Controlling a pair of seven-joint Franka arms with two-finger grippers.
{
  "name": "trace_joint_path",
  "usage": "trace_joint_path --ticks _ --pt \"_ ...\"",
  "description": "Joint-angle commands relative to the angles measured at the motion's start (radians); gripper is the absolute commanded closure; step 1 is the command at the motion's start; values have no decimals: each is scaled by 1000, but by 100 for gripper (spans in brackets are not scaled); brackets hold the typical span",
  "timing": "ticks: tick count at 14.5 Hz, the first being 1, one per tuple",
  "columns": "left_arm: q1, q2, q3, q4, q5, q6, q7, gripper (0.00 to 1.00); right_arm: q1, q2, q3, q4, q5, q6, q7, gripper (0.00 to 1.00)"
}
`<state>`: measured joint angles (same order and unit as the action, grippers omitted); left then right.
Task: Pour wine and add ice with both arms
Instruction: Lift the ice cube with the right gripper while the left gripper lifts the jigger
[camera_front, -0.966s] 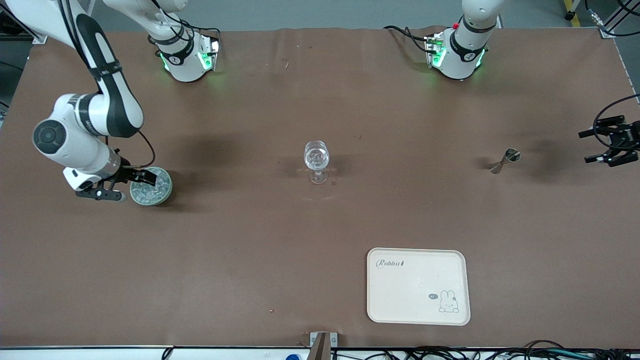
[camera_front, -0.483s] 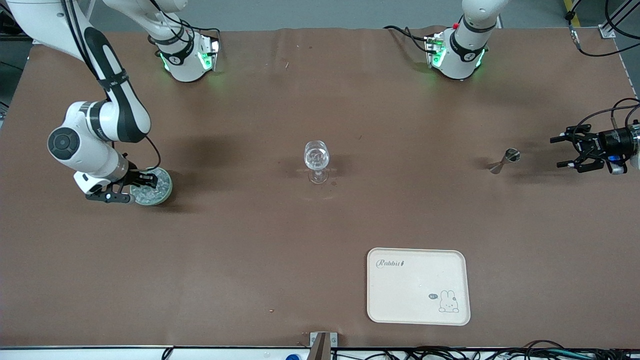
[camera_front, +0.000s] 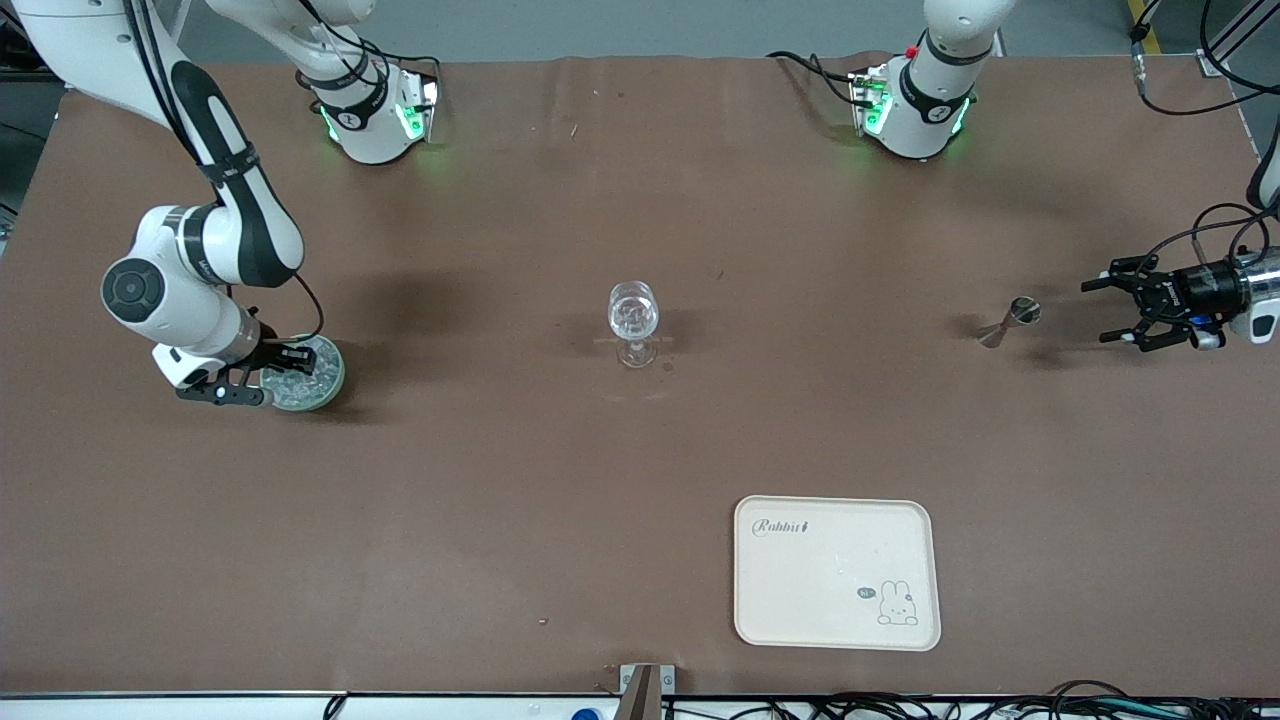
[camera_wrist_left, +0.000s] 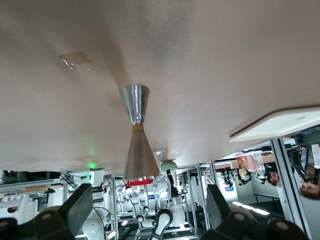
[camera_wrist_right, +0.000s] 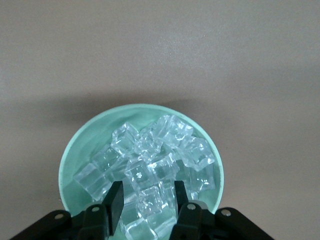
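Note:
A green bowl (camera_front: 322, 378) with a heap of clear ice cubes (camera_wrist_right: 150, 155) stands toward the right arm's end of the table. My right gripper (camera_front: 270, 374) is down in the bowl, open, with its fingers (camera_wrist_right: 116, 196) on either side of one cube (camera_wrist_right: 152, 202) and a small gap on each side. A metal jigger (camera_front: 1010, 322) stands toward the left arm's end. My left gripper (camera_front: 1095, 312) is open, level with the jigger and a short way from it. In the left wrist view the jigger (camera_wrist_left: 136, 135) lines up between the open fingers (camera_wrist_left: 75, 210). A clear wine glass (camera_front: 633, 320) stands mid-table.
A cream tray (camera_front: 836, 572) with a rabbit drawing lies nearer the front camera than the wine glass, toward the left arm's end. Brown table cover (camera_front: 500, 500) spans the table. The arm bases stand along the table's edge farthest from the front camera.
My left gripper has swung in toward the jigger and now points at it. My right gripper has settled lower into the bowl of ice.

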<state>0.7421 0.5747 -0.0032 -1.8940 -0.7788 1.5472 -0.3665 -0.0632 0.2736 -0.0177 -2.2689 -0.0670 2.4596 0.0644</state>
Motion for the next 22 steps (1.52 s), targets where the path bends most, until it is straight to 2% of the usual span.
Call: trace_joint_path --ticks 1,3,6,10,13,19,22 --pt "-32 -3 5 -68 -33 33 12 0 -12 -4 2 -23 -19 16 -6 51" --pt "-67 -1 24 -92 -33 53 53 0 -12 4 2 -21 -19 16 -5 53" --pt "-168 2 129 -122 -52 51 139 0 -12 7 4 -20 -19 12 0 64" --pt "-298 8 239 -142 -101 51 159 0 -10 16 4 -6 -17 2 9 80" --pt "-397 31 347 -155 -163 41 152 0 -10 18 5 23 -17 -25 15 86" --pt "-428 33 348 -182 -201 50 140 0 -3 6 9 152 -1 -224 64 97" --pt "-434 34 348 -175 -235 53 113 0 -3 -54 12 234 1 -318 78 98"
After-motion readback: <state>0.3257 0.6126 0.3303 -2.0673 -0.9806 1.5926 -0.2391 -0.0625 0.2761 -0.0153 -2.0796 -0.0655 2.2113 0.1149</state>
